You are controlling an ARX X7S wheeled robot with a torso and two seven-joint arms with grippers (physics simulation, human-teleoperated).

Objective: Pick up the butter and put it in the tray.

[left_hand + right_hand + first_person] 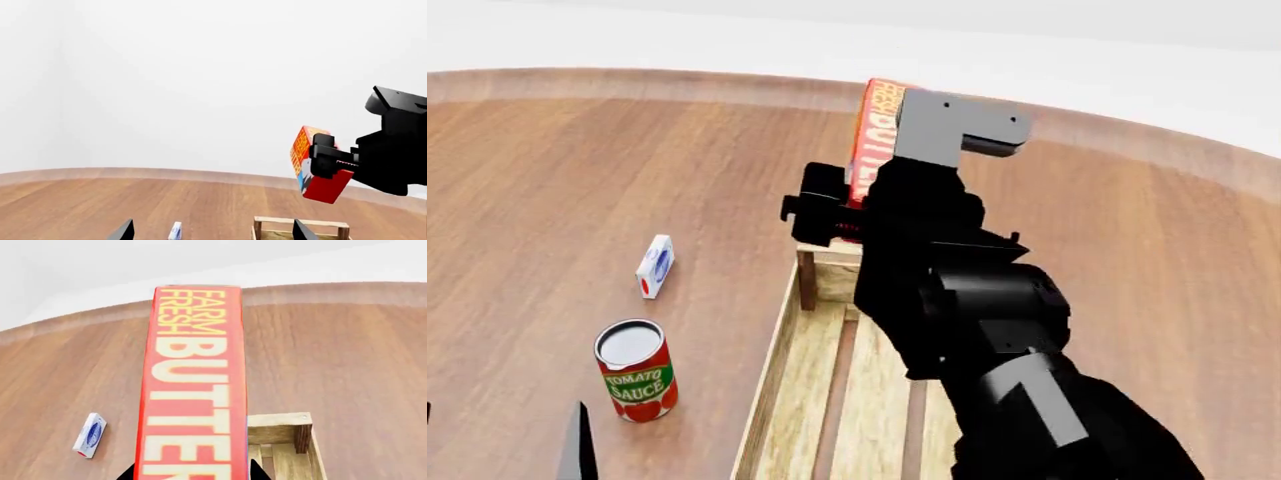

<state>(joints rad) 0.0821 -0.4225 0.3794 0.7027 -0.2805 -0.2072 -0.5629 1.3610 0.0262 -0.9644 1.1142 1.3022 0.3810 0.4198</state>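
The right fingers (827, 222) hold the butter (876, 130) above the tray's (777, 370) far end, so lowering and letting go comes next; the left fingers (210, 231) look spread wide.

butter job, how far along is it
Pickup looks done: the right hand holds the red-orange rectangular butter carton clear of the wooden table. In hand: carrying it above the far end of the long light-wood slatted tray. Left: lower it into the tray and release.
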